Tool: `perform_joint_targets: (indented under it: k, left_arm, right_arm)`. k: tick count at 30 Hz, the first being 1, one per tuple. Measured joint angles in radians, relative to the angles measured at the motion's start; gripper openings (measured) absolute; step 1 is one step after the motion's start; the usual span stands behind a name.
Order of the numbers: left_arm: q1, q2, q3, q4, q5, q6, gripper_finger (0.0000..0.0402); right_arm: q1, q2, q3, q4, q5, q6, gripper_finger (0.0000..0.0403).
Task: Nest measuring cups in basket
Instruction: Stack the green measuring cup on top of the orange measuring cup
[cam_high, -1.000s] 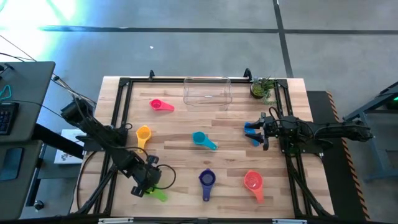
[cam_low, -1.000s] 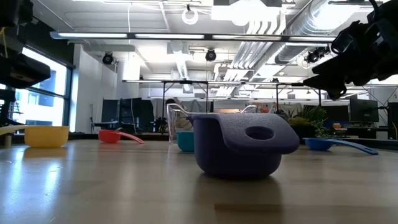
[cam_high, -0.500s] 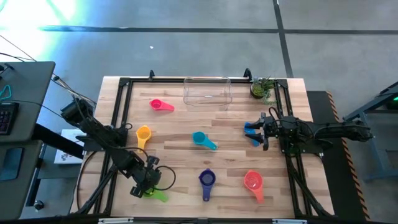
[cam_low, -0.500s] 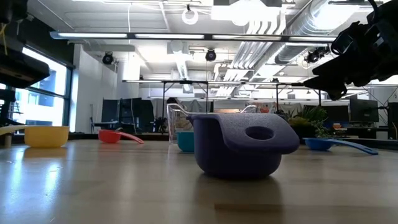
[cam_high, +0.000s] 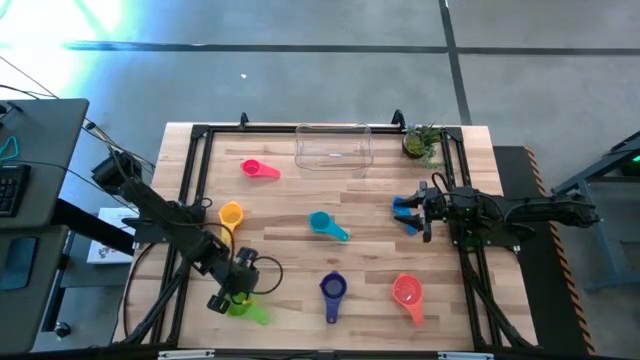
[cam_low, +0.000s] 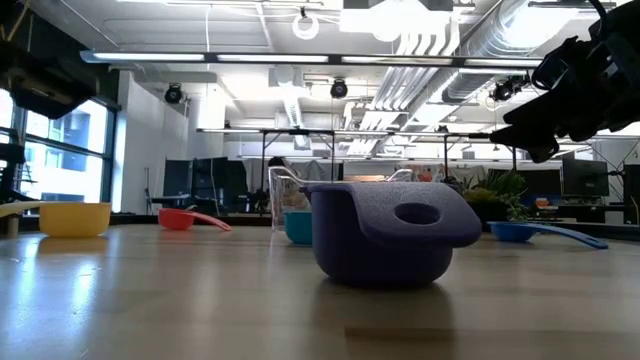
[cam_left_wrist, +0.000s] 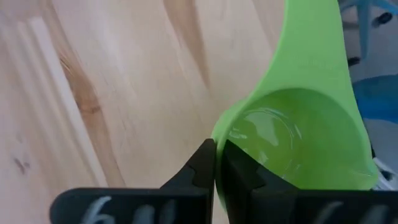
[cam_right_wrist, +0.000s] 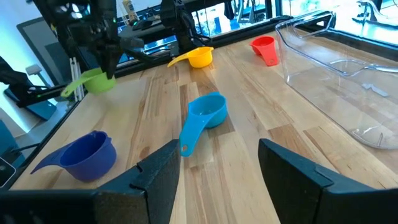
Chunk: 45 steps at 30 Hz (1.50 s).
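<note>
Partly hidden under our left gripper (cam_high: 232, 296), the green cup (cam_high: 243, 308) is held up above the table's near left part; only its rim and handle show from above. Our left wrist view shows the two fingers pinched together on the cup's rim. That arm reaches in low from the left side, angled toward the near edge. Our right gripper (cam_high: 424, 210) hovers near the right side of the wooden table (cam_high: 370, 260), its fingers partly open, just beside the blue cup (cam_high: 404, 212), which it partly covers. The clear basket (cam_high: 334, 147) stands at the far edge, hard to make out. Pink (cam_high: 258, 169), yellow (cam_high: 230, 216), teal (cam_high: 326, 224), purple (cam_high: 332, 290) and red (cam_high: 408, 293) cups lie scattered, well apart.
</note>
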Motion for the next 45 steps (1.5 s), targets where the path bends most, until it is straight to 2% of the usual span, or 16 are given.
perform_joint_targets:
  k: [13, 18, 27, 32, 40, 45]
  left_arm:
    - [0.259, -0.076, 0.000, -0.002, -0.006, 0.199, 0.0005]
    - [0.358, -0.087, 0.001, 0.006, 0.020, 0.273, 0.0005]
    - [0.464, -0.087, 0.110, -0.002, 0.021, 0.324, 0.0005]
    - [0.519, -0.087, 0.168, -0.003, 0.017, 0.252, 0.0005]
    - [0.597, -0.087, 0.223, -0.004, 0.006, -0.028, 0.0005]
    - [0.609, -0.087, 0.241, -0.022, 0.005, -0.148, 0.0005]
  right_arm:
    - [0.000, 0.000, 0.000, -0.006, 0.000, 0.000, 0.0209]
    - [0.000, 0.000, 0.000, -0.006, 0.000, 0.000, 0.0209]
    - [0.000, 0.000, 0.000, -0.007, 0.000, 0.000, 0.0209]
    - [0.000, 0.000, 0.000, -0.006, 0.000, 0.000, 0.0209]
    - [0.000, 0.000, 0.000, -0.007, 0.000, 0.000, 0.0209]
    - [0.000, 0.000, 0.000, -0.007, 0.000, -0.004, 0.0209]
